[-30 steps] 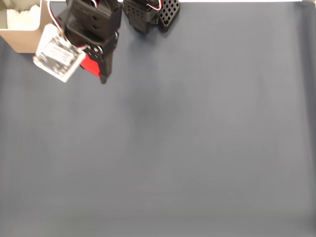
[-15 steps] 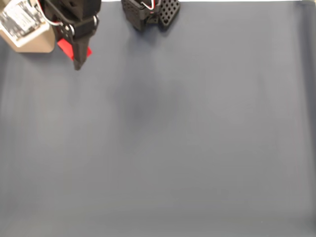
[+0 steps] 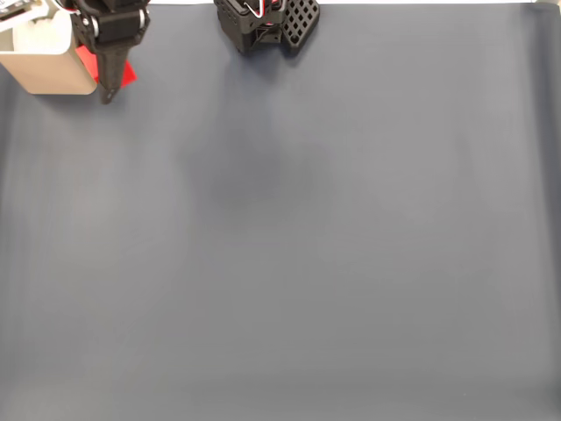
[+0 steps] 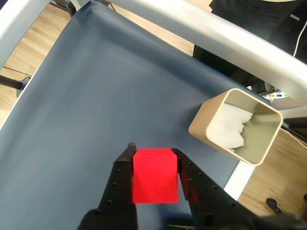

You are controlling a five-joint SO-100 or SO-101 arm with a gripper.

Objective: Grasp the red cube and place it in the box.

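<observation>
Two views: one fixed view from above, one wrist view.

Fixed view, desk: a grey-blue cloth covers the desk (image 3: pixel 333 246) across nearly the whole picture.
Fixed view, end effector: the black end effector (image 3: pixel 109 88) sits at the top left, its tips pointing down the picture.
Fixed view, red cube: the red cube (image 3: pixel 125 74) peeks out on both sides of the black fingers, which are closed against it.
Fixed view, box: the tan box (image 3: pixel 48 61) lies at the top left corner, just left of the end effector and partly cut by the edge; its inside looks white.
Fixed view, arm base: a black base (image 3: pixel 263 22) with a perforated plate stands at the top edge, well right of the box.

Wrist view, end effector: the two black fingers (image 4: pixel 120 177) rise from the bottom edge, and the end effector (image 4: pixel 152 149) is closed only as far as the cube's width.
Wrist view, red cube: the red cube (image 4: pixel 154 176) is clamped between the fingers, one face toward the camera, above the grey-blue cloth.
Wrist view, box: the box (image 4: pixel 206 127) stands open-topped near the cloth's edge, to the upper right of the cube and apart from it; white padding (image 4: pixel 230 128) lies crumpled inside.
Wrist view, surroundings: a pale rail (image 4: pixel 225 40) runs along the far side of the cloth, with wooden floor (image 4: pixel 29 52) beyond.
</observation>
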